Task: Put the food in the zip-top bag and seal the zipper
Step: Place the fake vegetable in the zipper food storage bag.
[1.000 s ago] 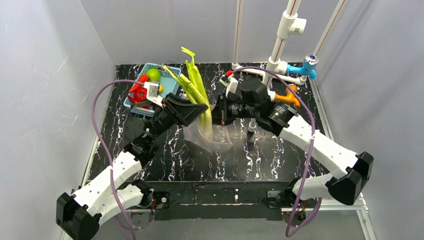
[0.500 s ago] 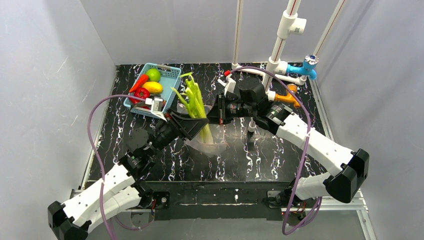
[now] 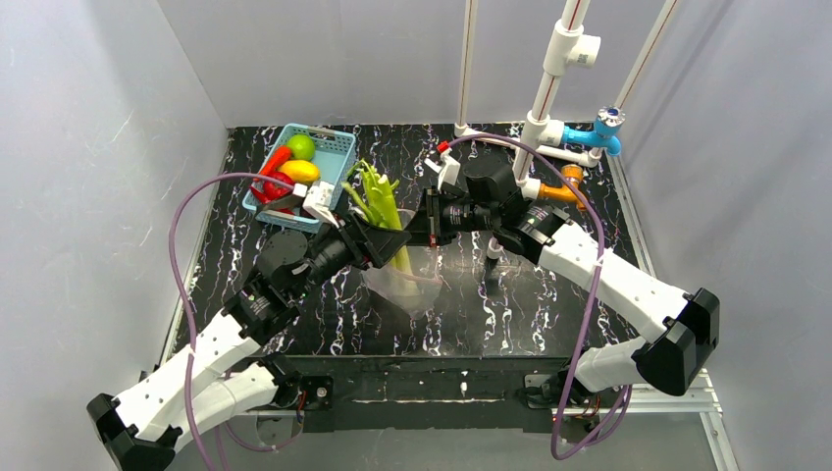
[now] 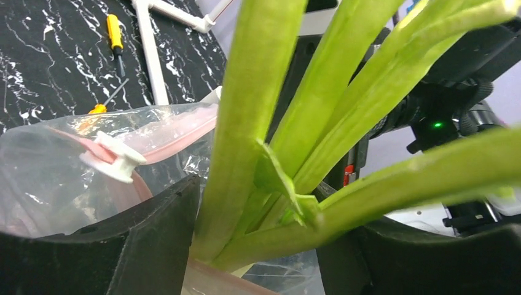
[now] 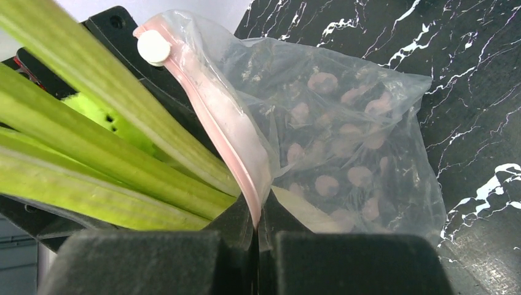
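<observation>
The long green celery point(image 3: 378, 196) stands upright, its white end down inside the clear zip-top bag point(image 3: 407, 280) at mid-table. My left gripper point(image 3: 392, 240) is open around its stalks point(image 4: 246, 123). The black fingers point(image 4: 153, 233) stand wide apart, and the bag shows through the gap. My right gripper point(image 3: 429, 228) is shut on the bag's mouth edge, pinching the pink zipper point(image 5: 221, 117) and holding the bag point(image 5: 350, 141) open. The white slider point(image 5: 153, 47) sits on the strip. A green fruit point(image 3: 301, 146), a yellow fruit point(image 3: 301, 171) and a red pepper point(image 3: 275, 184) lie in the basket.
The light blue basket point(image 3: 337, 147) stands at the back left, just behind my left wrist. A white pipe frame point(image 3: 545, 98) with a blue valve point(image 3: 603, 132) rises at the back right. An orange-handled screwdriver point(image 4: 113, 34) lies beyond the bag. Grey walls close in both sides.
The celery has sunk lower into the bag. My left gripper came down with it and its jaws have spread apart. The right gripper keeps its pinch on the mouth edge.
</observation>
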